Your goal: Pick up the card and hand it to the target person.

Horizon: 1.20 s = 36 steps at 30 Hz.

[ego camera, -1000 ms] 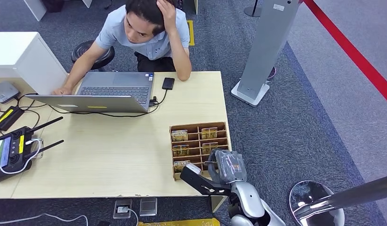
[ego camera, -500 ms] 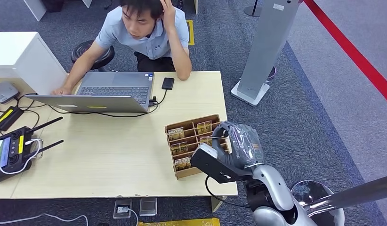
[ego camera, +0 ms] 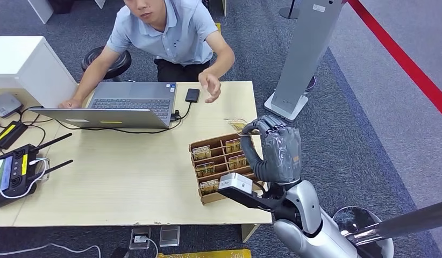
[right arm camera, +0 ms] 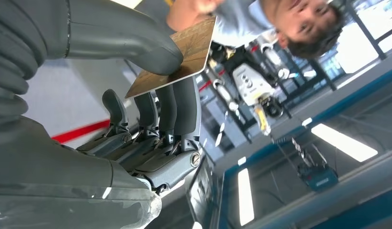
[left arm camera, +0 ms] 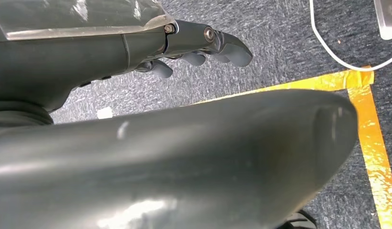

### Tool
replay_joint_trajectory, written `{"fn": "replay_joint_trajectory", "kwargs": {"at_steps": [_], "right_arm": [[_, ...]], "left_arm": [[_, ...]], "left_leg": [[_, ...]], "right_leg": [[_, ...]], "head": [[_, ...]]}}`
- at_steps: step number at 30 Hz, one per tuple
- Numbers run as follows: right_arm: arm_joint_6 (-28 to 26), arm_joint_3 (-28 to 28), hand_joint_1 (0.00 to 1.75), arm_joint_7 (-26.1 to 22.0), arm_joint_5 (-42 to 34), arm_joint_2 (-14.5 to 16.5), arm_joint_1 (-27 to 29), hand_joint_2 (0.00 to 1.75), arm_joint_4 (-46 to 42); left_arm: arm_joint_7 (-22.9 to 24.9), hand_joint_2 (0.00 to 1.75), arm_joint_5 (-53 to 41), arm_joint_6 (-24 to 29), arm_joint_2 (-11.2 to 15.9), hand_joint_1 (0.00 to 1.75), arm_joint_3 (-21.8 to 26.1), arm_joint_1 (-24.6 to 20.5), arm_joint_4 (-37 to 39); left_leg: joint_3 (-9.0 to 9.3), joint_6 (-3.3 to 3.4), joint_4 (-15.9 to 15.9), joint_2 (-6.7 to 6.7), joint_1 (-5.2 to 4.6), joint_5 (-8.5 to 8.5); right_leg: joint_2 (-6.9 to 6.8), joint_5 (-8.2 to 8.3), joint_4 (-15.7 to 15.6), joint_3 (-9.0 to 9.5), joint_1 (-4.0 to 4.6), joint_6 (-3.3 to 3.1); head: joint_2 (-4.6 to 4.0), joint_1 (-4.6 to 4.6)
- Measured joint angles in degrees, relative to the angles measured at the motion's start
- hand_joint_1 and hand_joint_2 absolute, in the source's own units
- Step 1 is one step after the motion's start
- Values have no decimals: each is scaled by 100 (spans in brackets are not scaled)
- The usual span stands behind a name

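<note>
One card point(ego camera: 237, 124) had left the wooden organizer point(ego camera: 225, 167), pinched by right hand point(ego camera: 277, 148). Person's hand point(ego camera: 210, 86) had come down reaching; handover near. Left hand point(left arm camera: 203, 45) hung empty, fingers loosely curled.

Count: one person point(ego camera: 170, 29) is sitting at one table point(ego camera: 127, 177). One laptop point(ego camera: 119, 105) and one small external drive are lying on it, with one handheld controller point(ego camera: 14, 172) at its left edge. One wooden card rack point(ego camera: 221, 164) is holding five cards, and one more card point(ego camera: 237, 124) is being held above it. One stool is showing, near the person.
</note>
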Motion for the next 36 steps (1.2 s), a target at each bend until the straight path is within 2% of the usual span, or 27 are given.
{"fn": "replay_joint_trajectory", "kwargs": {"at_steps": [4,12,30,33,34,36], "right_arm": [[-190,41,129,42,75,72,-78,175,411],[-244,132,129,124,124,176,-190,175,884],[-256,299,129,207,123,273,-312,175,1320],[-256,325,32,214,123,275,-322,175,1359],[-256,332,0,219,123,275,-325,175,1372],[-256,349,0,235,123,275,-330,175,1399]], "left_arm": [[10,0,0,25,-9,0,0,-6,0],[14,0,28,68,-22,0,0,17,0],[-7,0,68,87,-26,0,0,51,0],[-13,131,62,85,-26,0,0,52,0],[-12,131,57,85,-26,0,0,52,0],[-12,44,50,85,-26,0,0,52,0]], "left_leg": [[0,0,0,0,0,0],[-1,0,0,0,0,0],[0,0,0,0,0,0],[0,0,0,0,0,0],[0,0,0,0,0,0],[0,0,0,0,0,0]], "right_leg": [[0,0,0,-1,0,0],[0,0,0,-1,0,0],[0,0,0,-1,0,0],[0,0,0,-1,0,0],[0,0,0,-1,0,0],[0,0,0,-2,0,0]], "head": [[0,-9],[0,-2],[0,-2],[0,-3],[0,-4],[0,-5]]}}
